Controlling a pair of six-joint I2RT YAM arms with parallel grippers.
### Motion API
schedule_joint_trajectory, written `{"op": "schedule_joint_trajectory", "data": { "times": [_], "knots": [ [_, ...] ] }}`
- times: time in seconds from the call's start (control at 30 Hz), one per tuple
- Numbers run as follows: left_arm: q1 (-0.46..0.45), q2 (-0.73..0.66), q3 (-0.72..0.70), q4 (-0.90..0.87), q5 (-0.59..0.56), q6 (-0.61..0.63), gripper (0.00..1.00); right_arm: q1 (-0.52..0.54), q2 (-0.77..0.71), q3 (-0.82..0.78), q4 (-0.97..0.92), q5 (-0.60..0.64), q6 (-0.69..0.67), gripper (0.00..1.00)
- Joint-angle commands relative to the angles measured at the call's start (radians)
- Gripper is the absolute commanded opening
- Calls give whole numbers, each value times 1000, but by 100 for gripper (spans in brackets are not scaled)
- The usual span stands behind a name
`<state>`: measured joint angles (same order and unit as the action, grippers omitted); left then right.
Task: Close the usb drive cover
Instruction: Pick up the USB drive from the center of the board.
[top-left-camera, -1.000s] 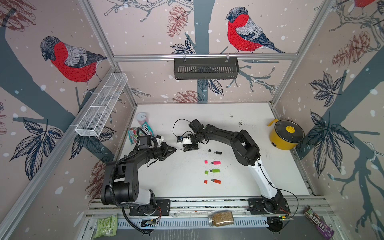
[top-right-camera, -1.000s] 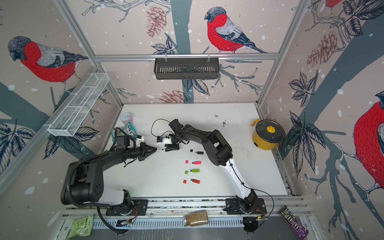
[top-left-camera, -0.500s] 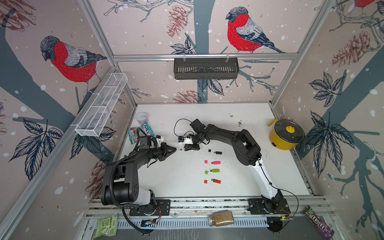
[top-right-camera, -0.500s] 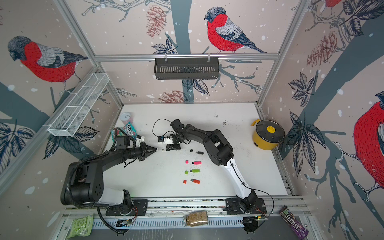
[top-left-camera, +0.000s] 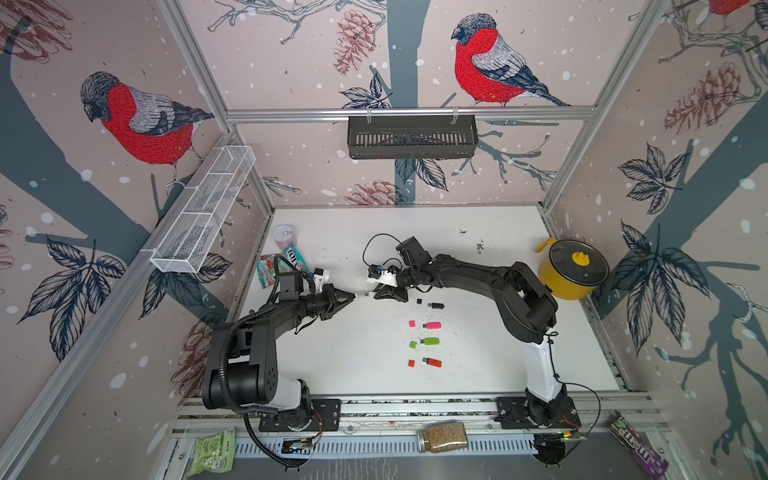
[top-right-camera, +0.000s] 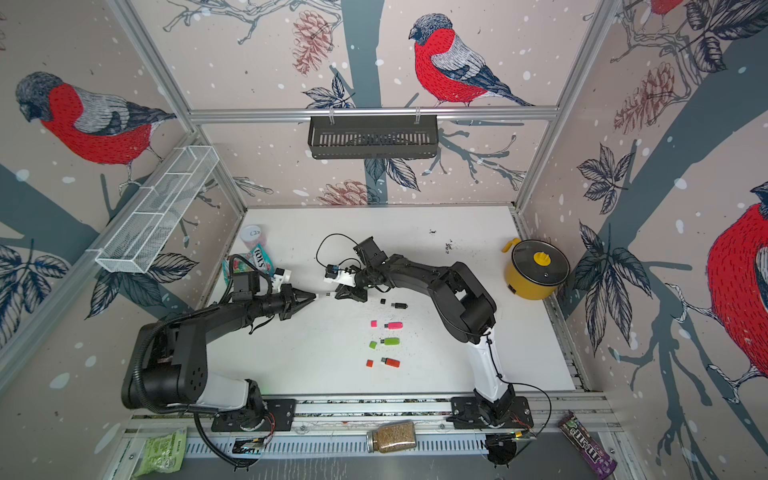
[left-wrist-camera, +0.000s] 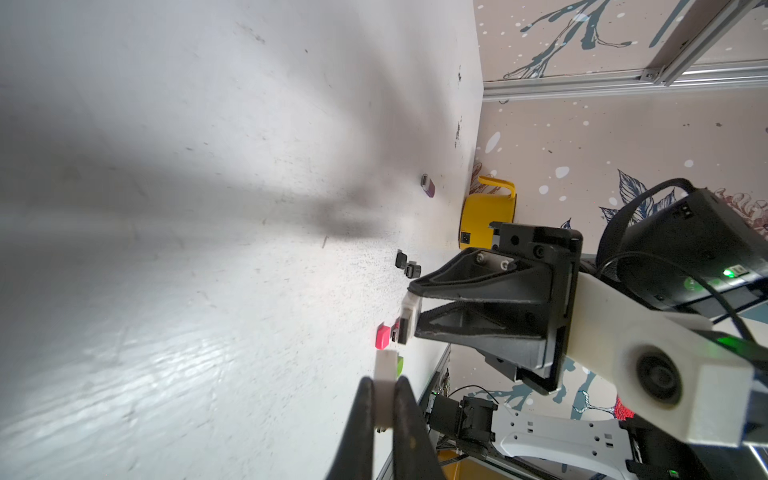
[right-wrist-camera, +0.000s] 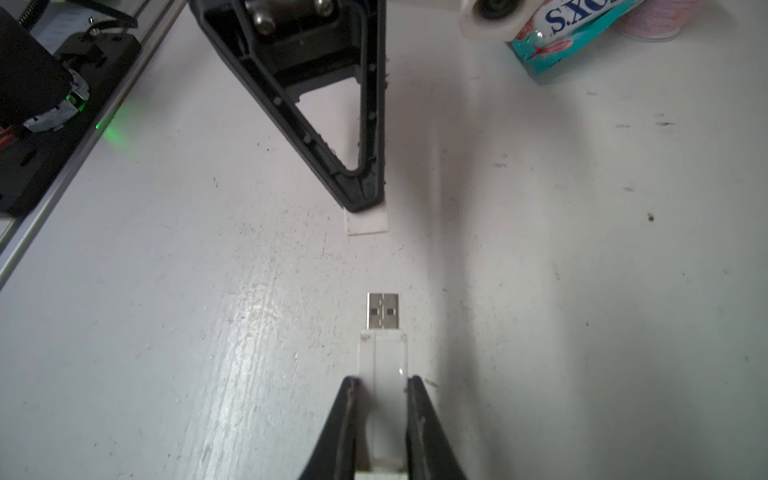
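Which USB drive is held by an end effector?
The white drive, clamped in the right end effector; the left end effector holds its cap. Black, pink, green and red drives lie on the table.

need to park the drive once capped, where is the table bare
Bare: the back strip of the table between sweet packets and yellow pot; also the front, between left arm and coloured drives. Crowded: the middle, where left pincer and right pincer meet.

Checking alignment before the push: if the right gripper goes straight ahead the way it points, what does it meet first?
The white cap pinched in the left gripper. The USB drive held by the right gripper leads, plug first, across a gap; it looks slightly off-centre, depth unclear.
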<state>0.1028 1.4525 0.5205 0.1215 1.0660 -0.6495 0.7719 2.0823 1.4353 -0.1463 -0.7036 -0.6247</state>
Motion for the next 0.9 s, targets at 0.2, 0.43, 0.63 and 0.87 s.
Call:
{"op": "schedule_joint_trajectory", "data": {
  "times": [0.2,0.43,0.63,0.87],
  "knots": [
    [-12,3,3,34,35,3,4,12,-10,-1,88,-51,42,11],
    [-13,-15,7,49,42,-11,4,20,4,1,85,-51,46,11],
    [-15,-20,6,48,38,-13,4,22,3,-5,96,-45,50,11],
    [-15,-33,7,36,25,-6,3,8,-15,-41,139,-30,83,11]
  ]
}}
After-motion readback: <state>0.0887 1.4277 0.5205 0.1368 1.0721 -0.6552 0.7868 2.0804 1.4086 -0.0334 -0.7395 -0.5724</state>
